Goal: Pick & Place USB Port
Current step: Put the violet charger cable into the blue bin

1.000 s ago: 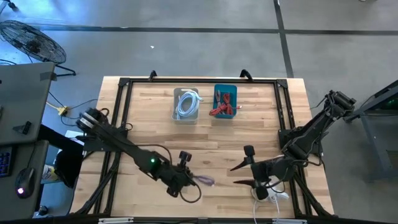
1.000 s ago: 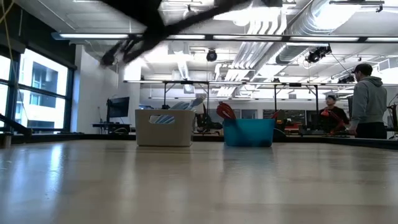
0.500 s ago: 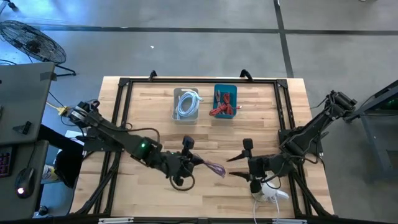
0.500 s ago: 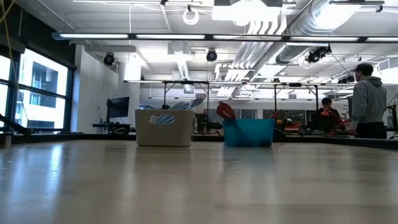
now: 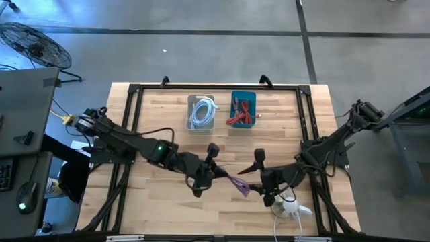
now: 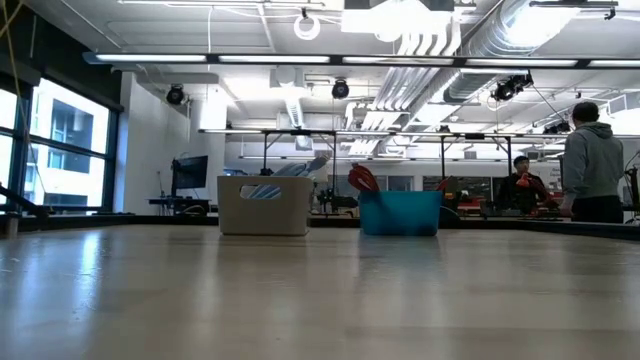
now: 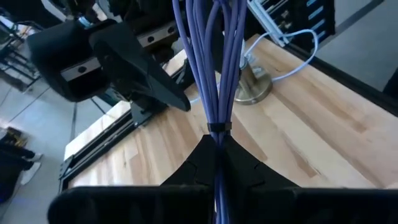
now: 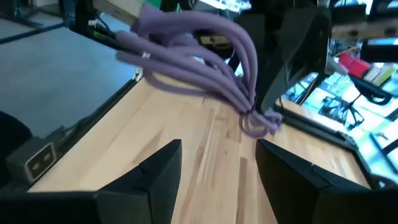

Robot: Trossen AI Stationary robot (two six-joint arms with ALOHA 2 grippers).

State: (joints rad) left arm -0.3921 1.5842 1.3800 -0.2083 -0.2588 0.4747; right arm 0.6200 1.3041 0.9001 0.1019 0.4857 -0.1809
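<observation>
My left pincer (image 5: 216, 176) is clamped on a bundled purple USB cable (image 5: 236, 183), its two fingers pinched together at the cable tie, so the loops stick out past the fingertips above the middle of the tabletop (image 5: 161, 121), lifted clear of the wood. In my left wrist view the purple strands (image 7: 211, 68) run straight up from between my fingers. My right pincer (image 5: 258, 183) faces it from the other side with its fingers spread wide, holding nothing; the free end of the bundle hangs just in front of that gap, and in my right wrist view the purple loops (image 8: 193, 53) float above and ahead of my two parted fingers (image 8: 155, 171). Just beside my right pincer, near the tabletop's front edge, a white device with a white cord stands on a round metal base. At the far side of the tabletop stand two bins next to each other: a whitish clear bin (image 5: 201, 113) holding coiled light blue cables and a blue bin (image 5: 242, 110) holding red cables.
</observation>
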